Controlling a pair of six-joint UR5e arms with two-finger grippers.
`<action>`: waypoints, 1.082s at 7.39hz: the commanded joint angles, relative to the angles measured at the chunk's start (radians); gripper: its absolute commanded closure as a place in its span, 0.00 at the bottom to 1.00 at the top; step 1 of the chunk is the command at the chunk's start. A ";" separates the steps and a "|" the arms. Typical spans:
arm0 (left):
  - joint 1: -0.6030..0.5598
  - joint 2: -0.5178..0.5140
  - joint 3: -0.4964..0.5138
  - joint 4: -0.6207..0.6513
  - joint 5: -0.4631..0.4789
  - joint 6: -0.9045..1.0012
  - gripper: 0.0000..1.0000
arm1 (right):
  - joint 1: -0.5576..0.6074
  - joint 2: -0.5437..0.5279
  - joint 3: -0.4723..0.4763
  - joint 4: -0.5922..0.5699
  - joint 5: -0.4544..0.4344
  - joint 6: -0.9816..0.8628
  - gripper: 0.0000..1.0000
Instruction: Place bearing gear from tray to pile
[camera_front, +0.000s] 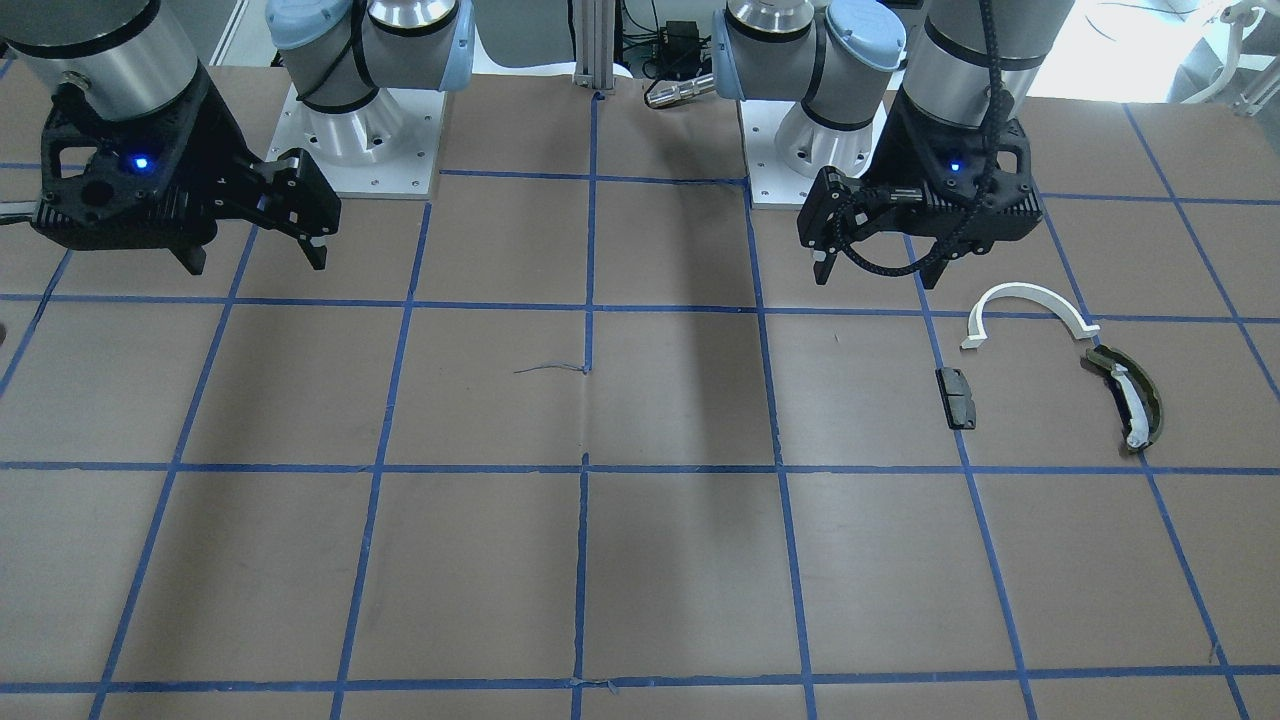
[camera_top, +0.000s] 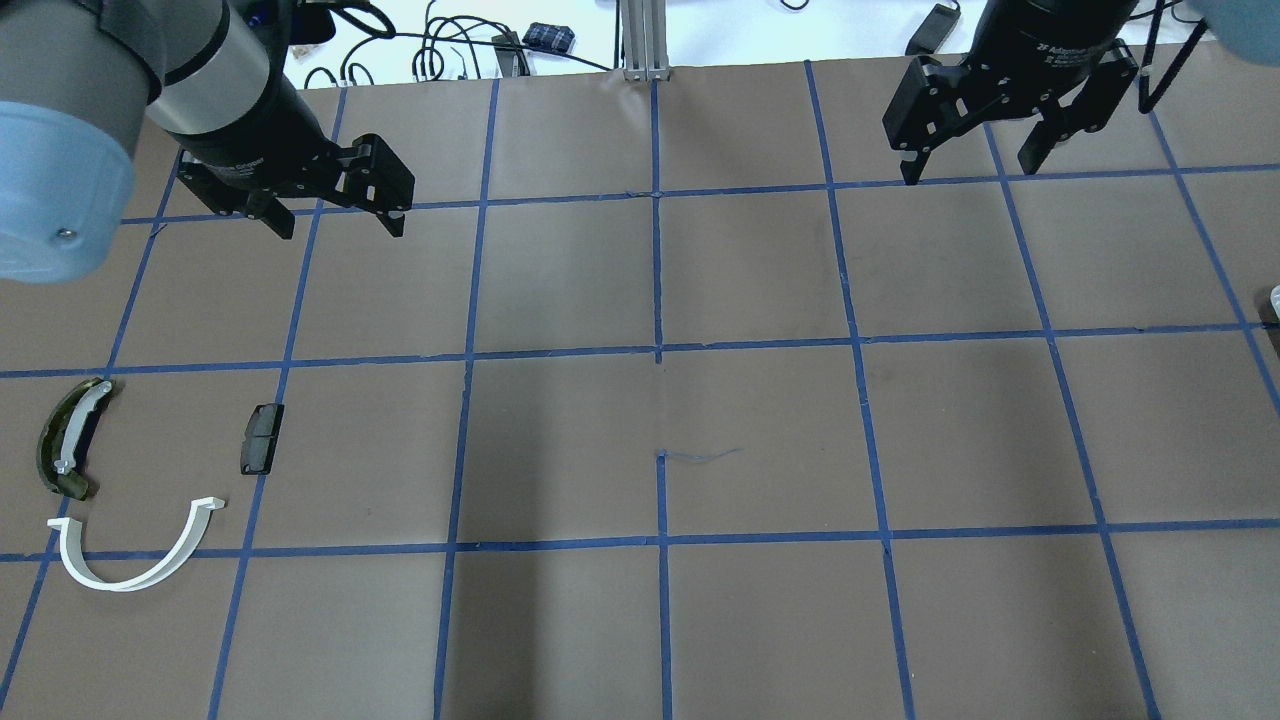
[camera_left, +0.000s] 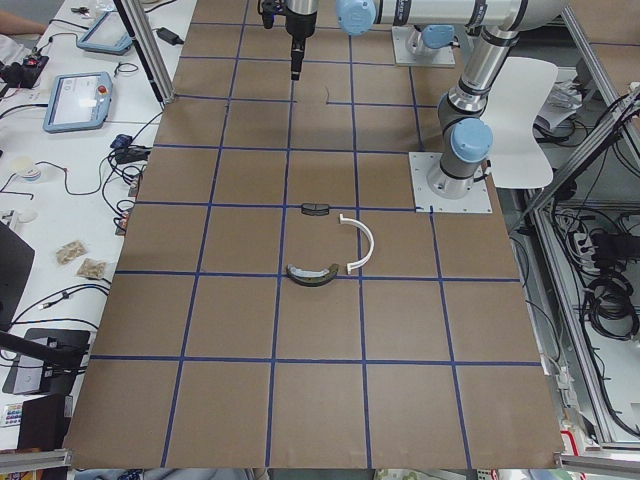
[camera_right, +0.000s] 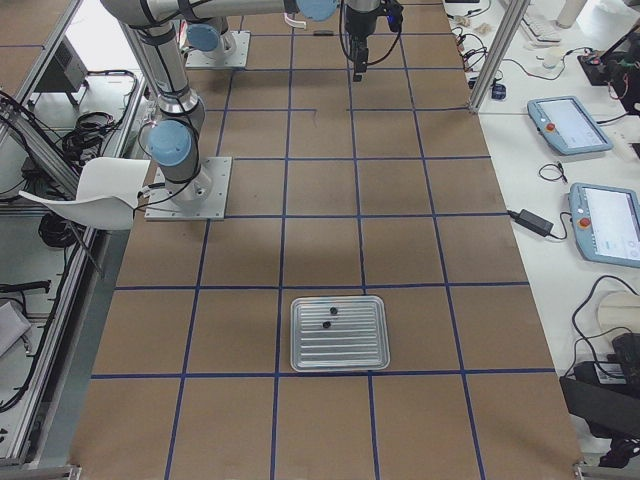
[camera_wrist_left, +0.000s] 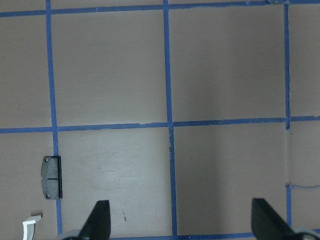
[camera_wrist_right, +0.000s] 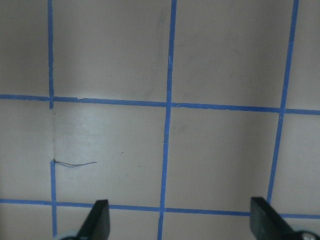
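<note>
Your right gripper (camera_top: 968, 172) wide open and empty, left gripper (camera_top: 338, 228) likewise, tray (camera_right: 352, 346) (two small dark parts (camera_right: 333, 311) inside) well apart from both, pile (camera_top: 260, 438) near the left one.

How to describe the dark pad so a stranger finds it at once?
At the end of the table on the robot's left, three parts lie apart. The pad is the one nearest the table's middle, on a blue tape line. It alone is flat, dark and rectangular; the arc and shoe are curved.
</note>
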 joint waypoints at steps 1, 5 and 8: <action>-0.001 -0.006 -0.002 0.001 -0.001 0.001 0.00 | 0.000 -0.001 0.000 0.001 0.000 0.000 0.00; -0.001 -0.004 -0.002 0.001 -0.001 0.001 0.00 | -0.008 0.005 -0.002 -0.002 -0.009 -0.024 0.00; -0.001 -0.001 -0.004 0.001 -0.001 0.001 0.00 | -0.275 0.005 -0.008 -0.001 -0.008 -0.466 0.00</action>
